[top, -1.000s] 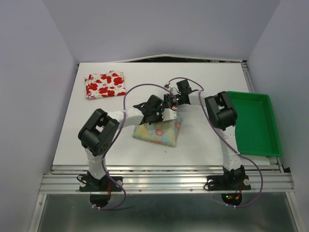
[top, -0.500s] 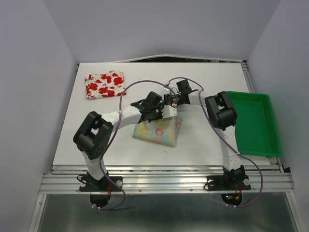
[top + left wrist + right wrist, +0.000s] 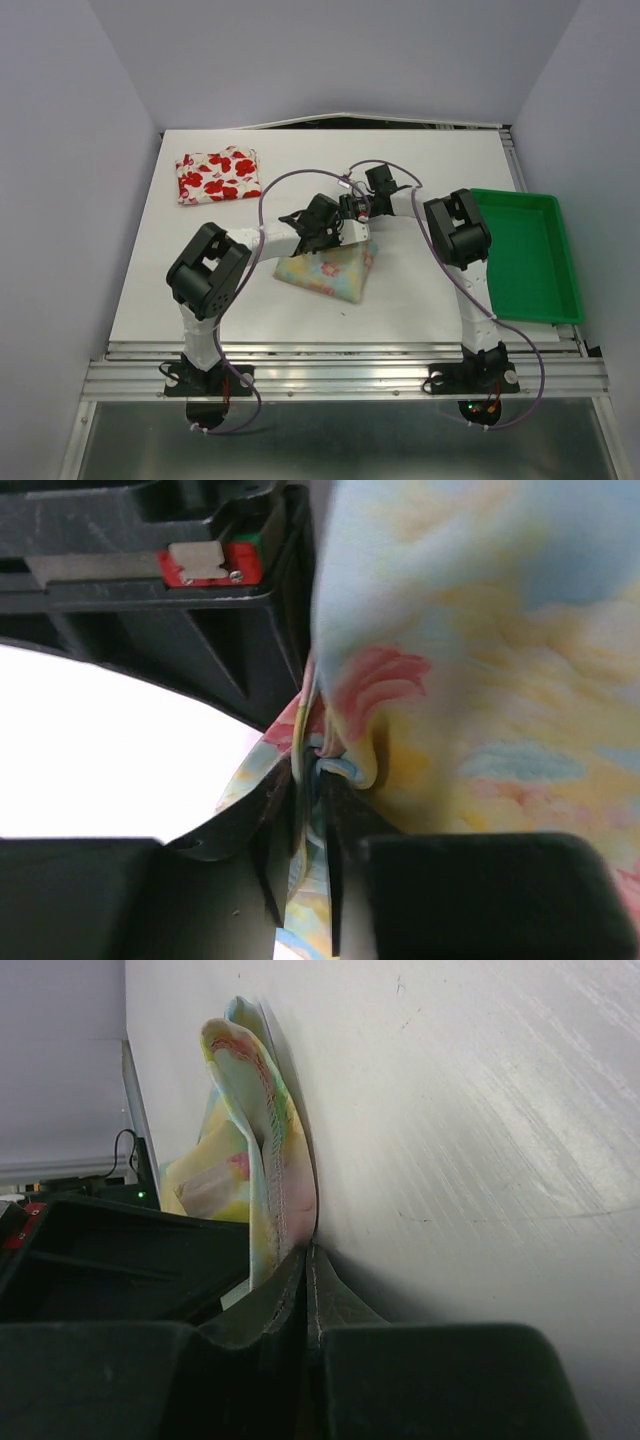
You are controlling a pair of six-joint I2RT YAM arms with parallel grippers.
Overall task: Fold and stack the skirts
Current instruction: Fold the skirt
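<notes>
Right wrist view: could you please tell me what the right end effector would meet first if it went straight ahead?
Most likely the pale yellow skirt: its folded edge stands right at the tips of the shut right end effector. Whether it is already pinched is unclear.

Readable text: I find none in any of my three views.
Yellow skirt (image 3: 330,272): pastel flower print only; I see no letters on it.
Red skirt (image 3: 218,175): red flower print only; I see no letters.
Red tab (image 3: 205,565): plain, with two screws; I can make out no marking.
</notes>
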